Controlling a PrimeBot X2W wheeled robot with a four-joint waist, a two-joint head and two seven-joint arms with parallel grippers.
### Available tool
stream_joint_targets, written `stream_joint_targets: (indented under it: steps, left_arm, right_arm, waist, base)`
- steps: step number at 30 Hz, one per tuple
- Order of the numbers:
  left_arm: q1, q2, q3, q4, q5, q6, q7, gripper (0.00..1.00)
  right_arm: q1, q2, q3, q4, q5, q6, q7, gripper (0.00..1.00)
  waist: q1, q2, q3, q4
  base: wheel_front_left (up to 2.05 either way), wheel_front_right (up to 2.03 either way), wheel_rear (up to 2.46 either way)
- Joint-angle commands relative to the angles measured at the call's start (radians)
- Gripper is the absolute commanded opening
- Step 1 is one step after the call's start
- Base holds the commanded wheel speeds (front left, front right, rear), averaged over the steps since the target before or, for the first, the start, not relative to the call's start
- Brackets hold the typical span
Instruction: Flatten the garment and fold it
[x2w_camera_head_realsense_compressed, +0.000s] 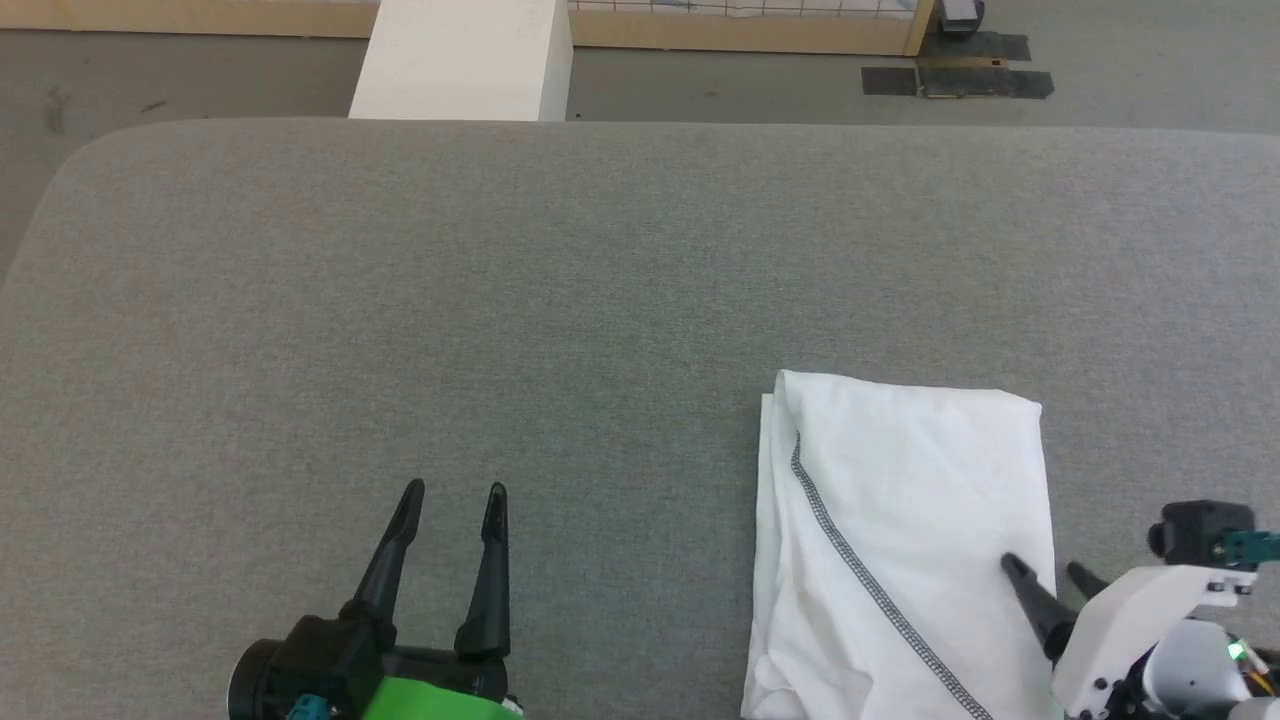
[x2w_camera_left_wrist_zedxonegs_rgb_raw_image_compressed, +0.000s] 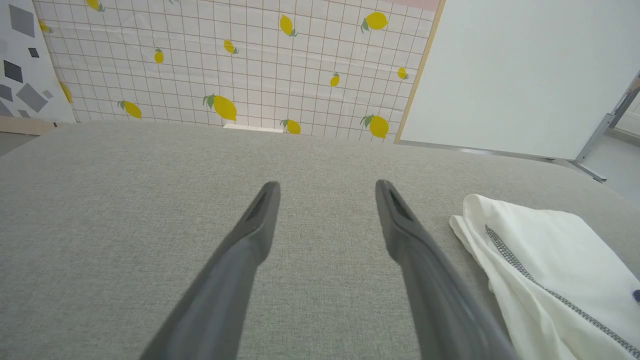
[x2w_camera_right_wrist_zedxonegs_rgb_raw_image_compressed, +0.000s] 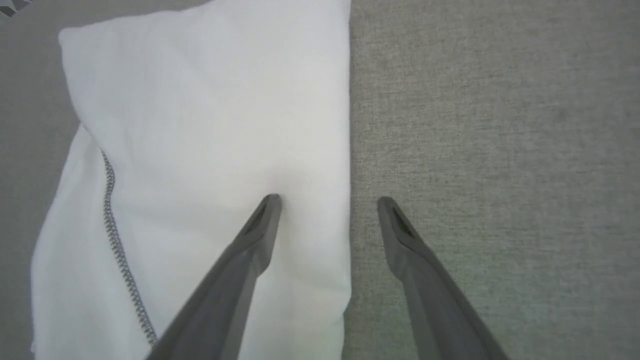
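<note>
Plainly, the folded shirt (x2w_camera_head_realsense_compressed: 920, 470) is laid at the table's (x2w_camera_head_realsense_compressed: 500, 300) front right — long axis front-to-back. Its right edge is straddled by the right gripper's (x2w_camera_right_wrist_zedxonegs_rgb_raw_image_compressed: 328, 199) spread fingers; the left gripper (x2w_camera_head_realsense_compressed: 455, 487), also spread, is well apart.

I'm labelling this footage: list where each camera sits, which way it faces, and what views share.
Head view: on the head, looking forward and down at the grey table; left fingers lower left, right fingers lower right, at the garment.
Left wrist view: on the left wrist, looking along its open fingers over the table to a lemon-print wall.
Right wrist view: on the right wrist, looking down; its open fingers straddle the garment's edge.
Shared: all three show the garment's zigzag seam.
</note>
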Motion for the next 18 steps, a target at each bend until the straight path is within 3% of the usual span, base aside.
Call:
stream_joint_targets:
  steps: [1, 4, 5, 6, 13, 18]
  left_arm:
    - [-0.013, 0.002, 0.001, 0.002, 0.015, -0.004, -0.004, 1.0]
    - [-0.014, 0.006, -0.005, 0.005, 0.016, -0.006, -0.004, 1.0]
    - [-0.016, 0.009, -0.009, 0.007, 0.018, -0.007, -0.003, 1.0]
    - [-0.017, 0.01, -0.011, 0.008, 0.019, -0.007, -0.003, 1.0]
    - [-0.021, 0.013, -0.018, -0.002, 0.022, -0.003, -0.003, 1.0]
    - [-0.023, 0.016, -0.023, -0.013, 0.022, -0.001, -0.003, 1.0]
  right_arm:
    - [-0.017, 0.005, 0.002, 0.025, -0.014, -0.001, -0.012, 1.0]
    - [-0.037, 0.014, -0.005, 0.1, -0.032, -0.001, -0.038, 1.0]
    - [-0.05, 0.02, -0.003, 0.138, -0.032, -0.001, -0.057, 0.6]
    - [-0.055, 0.022, -0.001, 0.152, -0.03, -0.001, -0.064, 0.0]
    - [-0.094, 0.017, 0.03, 0.177, -0.027, -0.001, -0.116, 0.0]
    - [-0.134, -0.06, 0.037, 0.138, -0.028, -0.001, -0.103, 0.0]
  waist:
    - [0.0, 0.0, -0.001, 0.008]
    - [0.0, 0.0, -0.004, 0.021]
    - [0.0, 0.0, -0.006, 0.03]
    - [0.0, 0.0, -0.007, 0.033]
    - [0.0, 0.0, -0.021, 0.018]
    - [0.0, 0.0, -0.014, -0.024]
  base:
    - [0.0, 0.0, 0.0]
    - [0.0, 0.0, 0.0]
    - [0.0, 0.0, 0.0]
    - [0.0, 0.0, 0.0]
    - [0.0, 0.0, 0.0]
    - [0.0, 0.0, 0.0]
